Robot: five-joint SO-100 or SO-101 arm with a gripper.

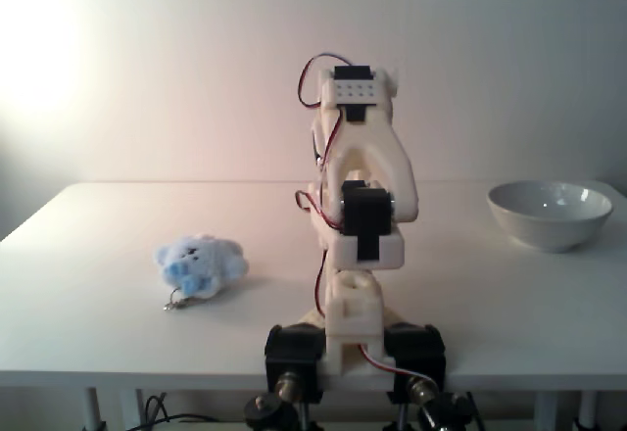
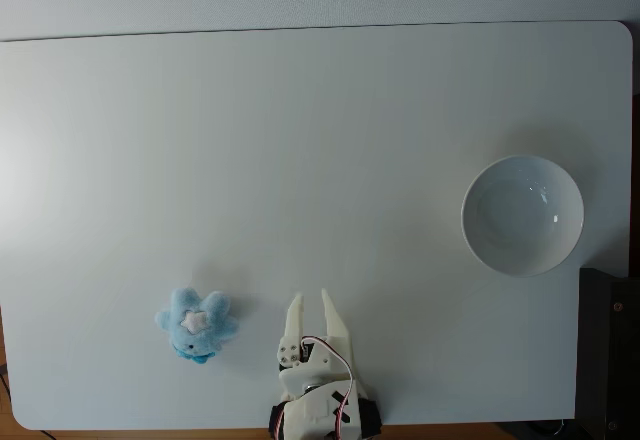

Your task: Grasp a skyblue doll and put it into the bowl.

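Note:
The skyblue doll [image 2: 195,323] lies on the white table near its front edge, left of the arm; in the low fixed view the doll [image 1: 201,265] has a small metal clasp [image 1: 174,303] at its front. My gripper [image 2: 310,300] shows from above, a short way right of the doll and apart from it. Its two fingers stand spread in a narrow V with nothing between them. The white bowl [image 2: 522,215] stands upright and empty far to the right, also seen as the bowl [image 1: 550,214] in the low view. The folded arm [image 1: 361,206] hides the gripper there.
The white table [image 2: 300,140] spreads wide behind the gripper and between doll and bowl. A dark object [image 2: 608,350] sits at the table's right edge below the bowl. The arm's base clamps [image 1: 353,353] grip the front edge.

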